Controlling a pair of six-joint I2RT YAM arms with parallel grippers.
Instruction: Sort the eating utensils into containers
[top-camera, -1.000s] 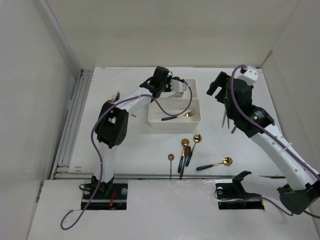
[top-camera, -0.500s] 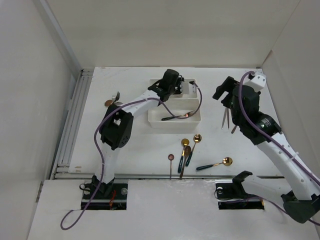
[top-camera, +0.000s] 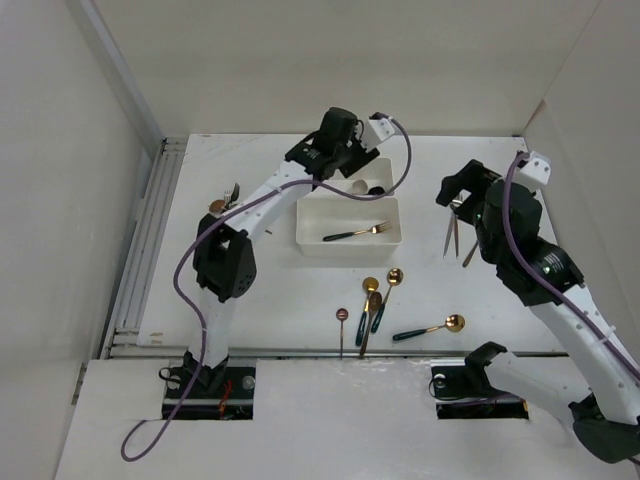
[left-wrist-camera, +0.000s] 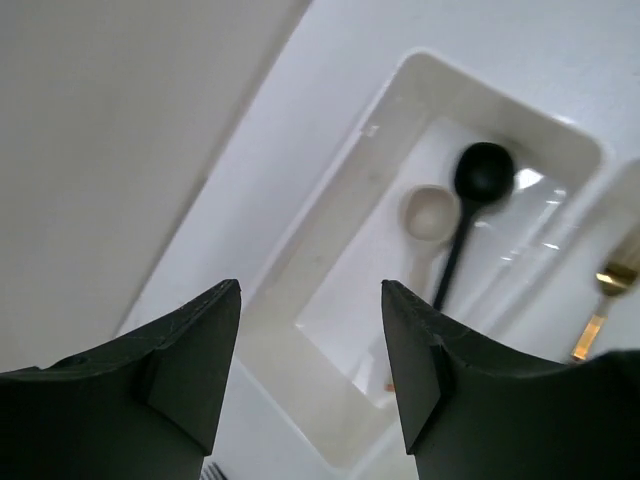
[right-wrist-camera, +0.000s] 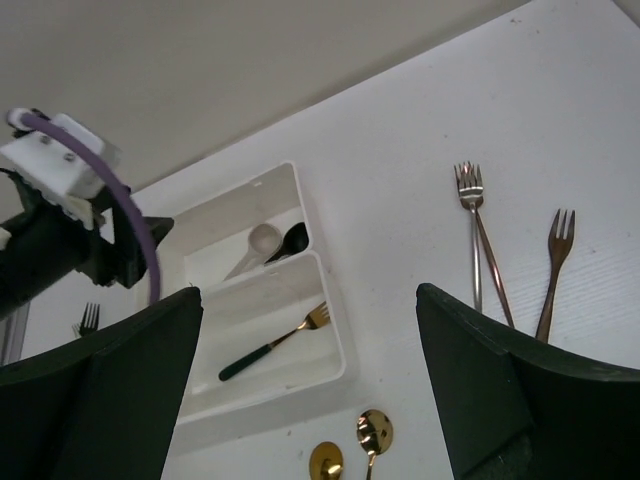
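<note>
Left wrist shows black spoon beyond left gripper.

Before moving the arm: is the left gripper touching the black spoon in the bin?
Apart. Left wrist view: the left gripper, open, hangs above the black spoon lying in the white rectangular plastic bin.

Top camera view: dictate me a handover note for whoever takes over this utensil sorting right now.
Left gripper: open, empty, above the far bin.
Right gripper: open, empty, raised on the right.
Done: black spoon and pale spoon lie in the far bin; gold fork lies in the near bin.
To do: three forks on the right, the cluster of spoons near the front edge, and a fork with a copper piece at far left.
</note>
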